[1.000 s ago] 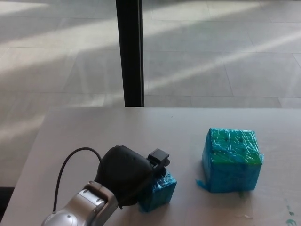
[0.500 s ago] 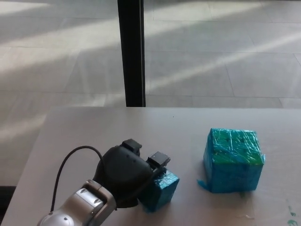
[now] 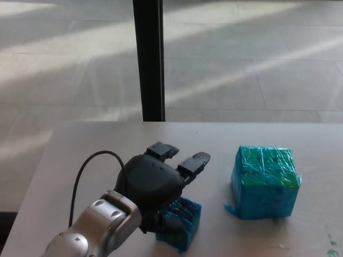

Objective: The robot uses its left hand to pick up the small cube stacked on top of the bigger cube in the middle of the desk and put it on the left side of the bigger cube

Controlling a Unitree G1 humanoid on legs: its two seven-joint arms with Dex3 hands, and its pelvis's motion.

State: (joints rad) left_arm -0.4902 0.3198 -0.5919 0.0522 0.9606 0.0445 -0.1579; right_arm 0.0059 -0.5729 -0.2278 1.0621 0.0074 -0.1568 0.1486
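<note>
My left hand (image 3: pixel 155 184) has just opened: the two fingers (image 3: pixel 194 161) are spread and pointing up and away, nothing gripped. A second ago those fingers were curled over the small cube (image 3: pixel 179 222) and the palm covered most of it; half a second ago they had started to lift. Now the palm hovers over the small cube's near-left part, maybe grazing its top, can't tell for sure.

The small cube sits on the surface (image 3: pixel 214 144) to the left of the bigger cube (image 3: pixel 263 182), clearly apart from it, a strip of bare surface between them. It looks a bit rotated, one corner pointing toward me. It has slid slightly nearer to me than it was in the earlier frames. The bigger cube hasn't moved.

I read this as the release: placement left of the bigger cube looks done, only pulling the arm back remains. Risk as I judge it: dragging the small cube on the way out if the palm does touch it.

Right hand not visible.
</note>
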